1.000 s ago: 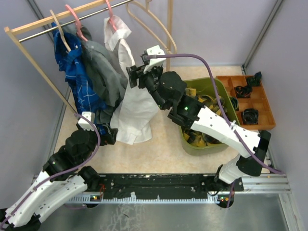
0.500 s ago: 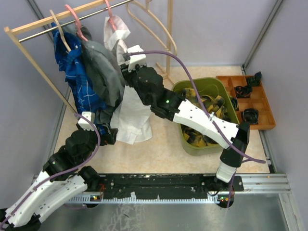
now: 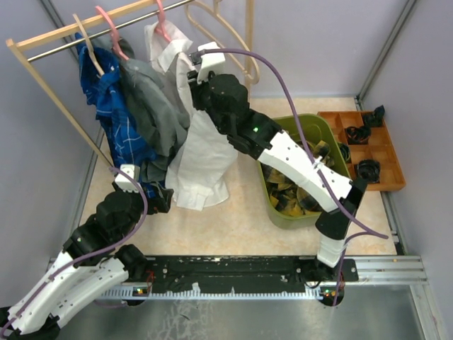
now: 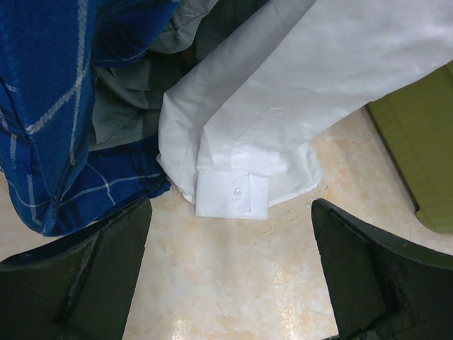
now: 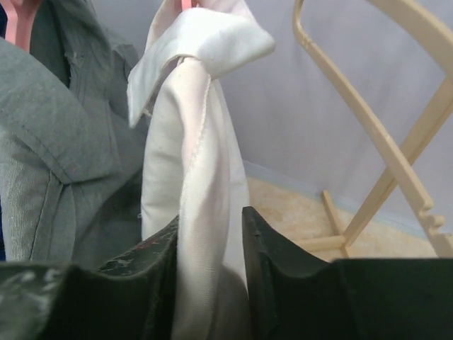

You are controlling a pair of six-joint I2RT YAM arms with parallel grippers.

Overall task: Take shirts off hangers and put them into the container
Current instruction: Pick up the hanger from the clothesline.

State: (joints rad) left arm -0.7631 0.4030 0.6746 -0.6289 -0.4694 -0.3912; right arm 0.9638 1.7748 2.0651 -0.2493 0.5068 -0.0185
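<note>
A white shirt hangs from a pink hanger on the rack. My right gripper is shut on a fold of that white shirt just below the collar, with the cloth pinched between both fingers. A grey shirt and a blue checked shirt hang to its left. My left gripper is open low over the floor, in front of the white shirt's cuff, holding nothing. The olive-green container at the right holds a yellow-and-black plaid shirt.
The wooden rack frame with its metal rod spans the back left. Empty pale hangers hang at the rod's right end. An orange compartment tray lies right of the container. Grey walls close in the sides.
My right gripper moved toward the rack to the white shirt's collar and closed on the cloth; the shirt shifted with it. The left arm has not moved.
</note>
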